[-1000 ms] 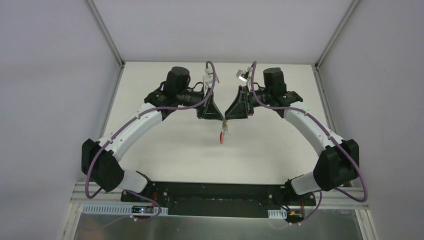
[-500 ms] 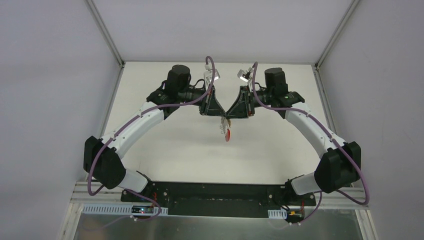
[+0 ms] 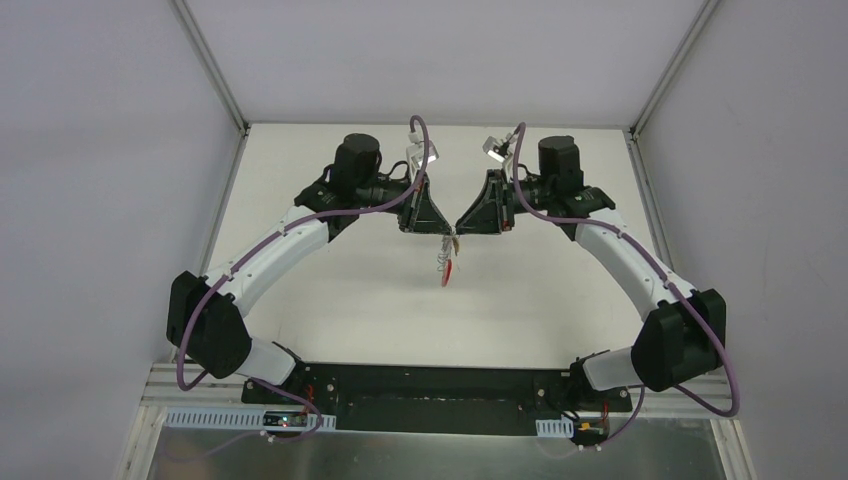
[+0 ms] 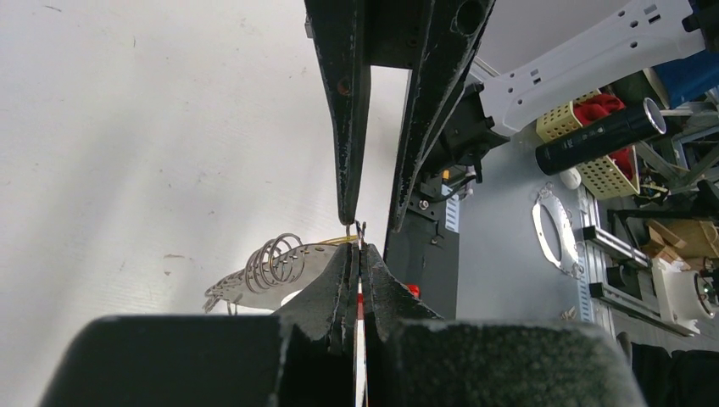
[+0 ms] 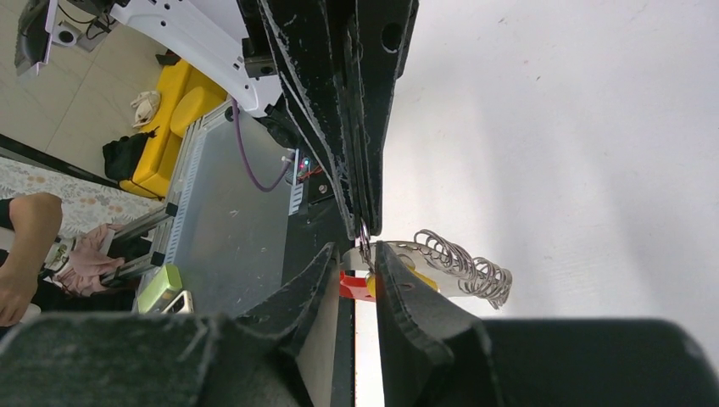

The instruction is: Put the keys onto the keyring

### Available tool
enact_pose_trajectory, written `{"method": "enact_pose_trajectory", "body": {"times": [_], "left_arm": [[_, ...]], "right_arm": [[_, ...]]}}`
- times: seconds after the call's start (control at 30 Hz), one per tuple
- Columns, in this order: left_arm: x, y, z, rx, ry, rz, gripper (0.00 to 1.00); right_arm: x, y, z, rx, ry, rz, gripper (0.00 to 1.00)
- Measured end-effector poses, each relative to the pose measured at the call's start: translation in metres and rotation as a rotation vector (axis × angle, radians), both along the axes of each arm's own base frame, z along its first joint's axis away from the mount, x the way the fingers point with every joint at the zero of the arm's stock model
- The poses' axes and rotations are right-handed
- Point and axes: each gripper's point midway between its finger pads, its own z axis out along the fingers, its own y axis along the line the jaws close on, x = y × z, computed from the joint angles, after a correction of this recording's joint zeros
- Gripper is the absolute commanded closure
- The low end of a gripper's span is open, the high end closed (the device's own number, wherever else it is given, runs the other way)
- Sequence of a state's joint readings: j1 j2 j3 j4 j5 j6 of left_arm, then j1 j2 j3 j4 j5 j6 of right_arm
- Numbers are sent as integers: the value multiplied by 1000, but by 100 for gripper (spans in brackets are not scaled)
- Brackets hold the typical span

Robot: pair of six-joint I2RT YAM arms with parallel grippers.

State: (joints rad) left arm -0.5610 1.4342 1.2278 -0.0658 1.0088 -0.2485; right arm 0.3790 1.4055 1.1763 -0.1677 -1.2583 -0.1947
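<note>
The keys [image 3: 442, 261] hang in mid-air over the table's middle, with the red band [image 3: 447, 276] below them. They show as grey wire loops in the left wrist view [image 4: 271, 264] and the right wrist view [image 5: 462, 264]. My left gripper [image 3: 444, 235] is shut on the thin keyring. My right gripper [image 3: 459, 234] meets it tip to tip. Its fingers [image 5: 315, 280] stand apart, one on each side of the ring [image 5: 365, 236], with the red band [image 5: 350, 284] in the gap.
The white tabletop [image 3: 330, 290] lies under the hanging keys, with grey enclosure walls and metal posts [image 3: 215, 75] on three sides. The black base rail [image 3: 430, 390] runs along the near edge. Both arms arch inward from the sides.
My right arm has shifted slightly to the right and its tip has eased off the left one. The hanging keys swung right, then back left. The left gripper keeps its hold.
</note>
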Motion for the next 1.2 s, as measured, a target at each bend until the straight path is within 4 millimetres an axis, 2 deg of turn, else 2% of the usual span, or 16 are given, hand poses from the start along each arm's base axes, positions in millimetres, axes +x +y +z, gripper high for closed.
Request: {"method": "enact_pose_trajectory", "body": {"times": [0.2, 0.77, 1.2], "left_arm": [[1, -1, 3, -10, -6, 2, 100], [7, 0, 7, -37, 1, 25, 100], [7, -1, 9, -44, 16, 29, 100]], "right_arm": [[0, 0, -5, 3, 15, -5, 73], [0, 2, -7, 17, 42, -2, 83], [3, 4, -6, 28, 50, 0, 100]]}}
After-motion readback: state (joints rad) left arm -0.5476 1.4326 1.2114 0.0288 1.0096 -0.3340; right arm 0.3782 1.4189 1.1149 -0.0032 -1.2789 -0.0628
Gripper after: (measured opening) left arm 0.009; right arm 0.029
